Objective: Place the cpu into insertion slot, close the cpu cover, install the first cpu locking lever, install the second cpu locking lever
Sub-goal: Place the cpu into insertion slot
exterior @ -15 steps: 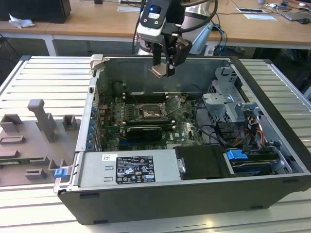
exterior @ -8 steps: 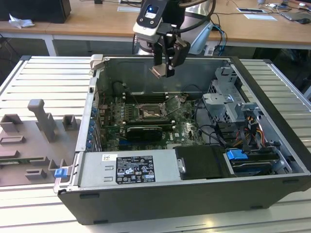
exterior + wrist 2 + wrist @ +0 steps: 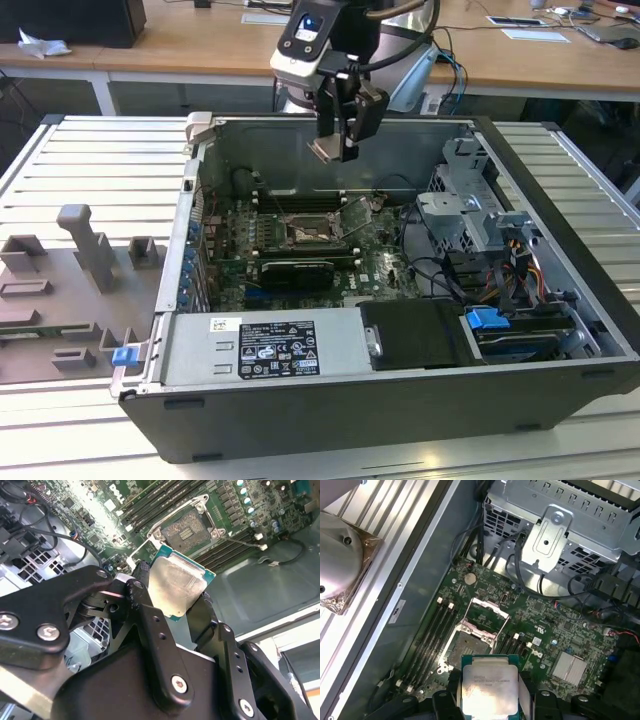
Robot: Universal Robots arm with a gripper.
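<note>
You are working on a slatted metal table (image 3: 560,170), with long wooden desks (image 3: 200,45) across the far side of the room. An open black computer case (image 3: 330,430) lies on the slats, its inside facing up. On the exterior view's left, beside the case, sits a grey moulded tray (image 3: 60,290) with upright blocks.

Along the near wall of the case runs the grey power supply (image 3: 200,350). It carries a black label (image 3: 275,345) with white print and symbols. On the exterior view's right stands a metal drive cage (image 3: 470,215), with a blue tab (image 3: 487,322) nearer to you. The green motherboard (image 3: 385,265) covers the floor of the case and has white lettering here and there.

Your gripper (image 3: 340,150) hangs above the middle of the case, well clear of the board. Its black fingers (image 3: 145,587) are wide apart on two opposite edges of the cpu (image 3: 175,587), which is off the board and shows its silvery top, with faint print, to both wrist views.

The insertion slot (image 3: 470,646) lies bare on the board below the chip, flanked by long memory slots (image 3: 432,635). The cpu cover (image 3: 489,611) is swung open on the far edge of the slot in the first wrist view.
</note>
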